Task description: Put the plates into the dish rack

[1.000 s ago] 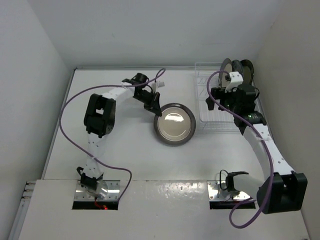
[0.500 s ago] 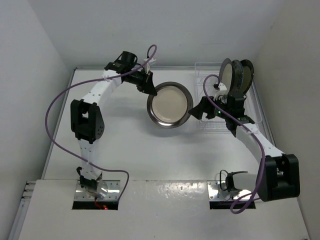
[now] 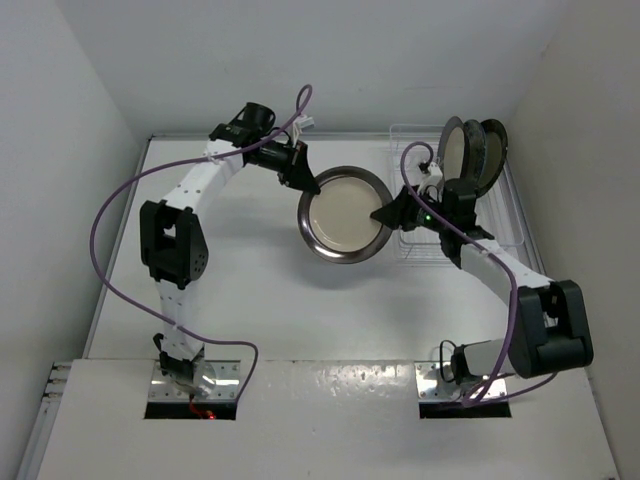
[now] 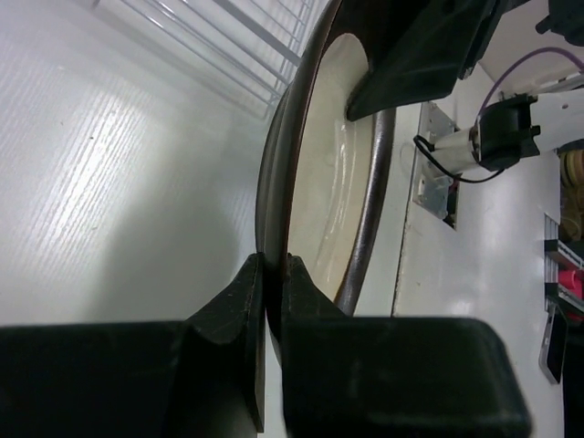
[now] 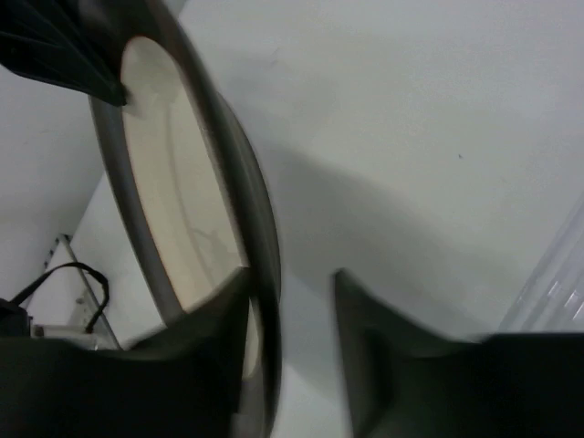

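Reaching across, the right gripper (image 3: pixel 385 213), fingers apart, had straddled the 3 o'clock rim of the grey-rimmed cream round plate (image 3: pixel 345 213) beside the clear plastic dish rack (image 3: pixel 408 150); the left gripper (image 3: pixel 303 180) stayed clamped at 10 o'clock, suggesting a handover.

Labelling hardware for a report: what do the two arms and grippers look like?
The left arm and right arm share white links and black joint housings. The left gripper and right gripper are black. A purple cable runs along each arm; a green light shows near the right wrist.
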Available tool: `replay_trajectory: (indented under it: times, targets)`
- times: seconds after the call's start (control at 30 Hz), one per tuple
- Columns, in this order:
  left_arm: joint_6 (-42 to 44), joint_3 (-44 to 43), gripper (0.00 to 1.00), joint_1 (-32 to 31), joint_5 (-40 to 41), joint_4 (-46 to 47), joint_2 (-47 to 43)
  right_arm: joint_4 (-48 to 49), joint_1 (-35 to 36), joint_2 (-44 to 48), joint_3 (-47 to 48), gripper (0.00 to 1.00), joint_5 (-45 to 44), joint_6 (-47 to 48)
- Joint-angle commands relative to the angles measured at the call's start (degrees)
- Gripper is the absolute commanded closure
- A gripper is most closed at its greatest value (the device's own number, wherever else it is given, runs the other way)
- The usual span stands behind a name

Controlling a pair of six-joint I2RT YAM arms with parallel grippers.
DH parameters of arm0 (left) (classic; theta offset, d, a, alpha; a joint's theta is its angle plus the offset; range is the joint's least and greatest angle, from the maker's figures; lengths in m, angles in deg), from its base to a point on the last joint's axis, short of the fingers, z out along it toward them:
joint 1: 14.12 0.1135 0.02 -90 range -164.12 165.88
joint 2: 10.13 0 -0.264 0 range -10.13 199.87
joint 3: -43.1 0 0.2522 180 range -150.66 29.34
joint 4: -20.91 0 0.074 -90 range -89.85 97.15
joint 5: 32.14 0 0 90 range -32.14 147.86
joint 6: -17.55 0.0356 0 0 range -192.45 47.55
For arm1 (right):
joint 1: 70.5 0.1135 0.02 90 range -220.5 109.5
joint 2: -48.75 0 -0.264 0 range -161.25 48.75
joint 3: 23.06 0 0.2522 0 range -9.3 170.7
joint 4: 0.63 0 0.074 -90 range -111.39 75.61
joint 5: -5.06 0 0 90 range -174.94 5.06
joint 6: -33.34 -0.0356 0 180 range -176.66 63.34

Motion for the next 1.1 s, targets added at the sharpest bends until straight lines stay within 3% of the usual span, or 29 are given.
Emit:
replay_trajectory:
  times: [0.0,0.1,0.17,0.2,0.27,0.3,0.37,0.4,0.43,0.53,0.57,0.63,0.7,0.8,1.07]
  targets:
    - [-2.2,-0.9,1.0,-0.6,-12.1,1.4,-5.6,8.5,1.8,-0.7,1.2,0.73,1.4,-5.0]
    - [-2.2,-0.9,1.0,-0.6,-9.7,1.4,-5.6,10.5,2.4,0.1,0.6,1.0,0.2,-6.6]
    - [-2.8,-0.4,1.0,-0.6,-6.2,1.4,-5.1,12.4,2.7,1.1,-0.1,1.0,0.1,-7.2]
    - [-2.8,-0.4,0.93,-0.6,-4.5,1.4,-5.1,12.6,2.6,2.0,-0.4,1.0,-0.6,-7.3]
    - [-2.8,-0.4,0.7,-0.6,0.0,1.4,-5.1,12.0,2.6,3.3,-0.5,1.0,-1.6,-7.5]
    - [-2.8,-0.4,0.48,-0.6,1.1,1.4,-5.1,11.6,2.8,4.4,-0.4,1.0,-3.1,-7.0]
    - [-2.8,-0.4,0.29,-0.6,3.0,1.4,-5.1,11.2,2.6,5.8,-0.3,1.0,-6.7,-6.9]
    - [-2.8,-1.1,0.08,-0.6,5.2,1.4,-4.6,11.0,2.6,7.1,-0.4,1.0,-7.6,-7.1]
    - [-3.3,-1.1,0.01,-0.6,6.7,1.4,-4.6,11.1,2.6,7.6,-0.4,1.0,-8.5,-7.2]
    - [-3.8,-4.9,0.01,-0.6,18.2,1.4,-4.6,10.7,2.6,9.2,0.0,1.0,-15.1,-7.5]
    - [-4.4,-5.7,0.01,-0.6,18.3,1.4,-4.6,10.2,2.6,9.9,0.0,1.0,-16.3,-7.5]
    - [-5.1,-7.5,0.01,0.0,29.2,1.4,-4.6,8.0,2.7,10.8,2.0,1.0,-20.1,-7.0]
    - [-5.6,-9.3,0.01,0.0,40.8,1.4,-4.6,4.8,2.6,11.0,6.2,1.0,-26.6,-3.7]
    - [-5.0,-9.3,0.01,0.0,50.4,2.0,-5.4,-1.0,2.6,10.8,12.4,1.0,-36.4,2.6]
    - [-4.3,-3.7,0.01,0.5,51.9,3.1,-7.2,0.5,2.5,5.6,23.8,1.0,-58.5,22.4]
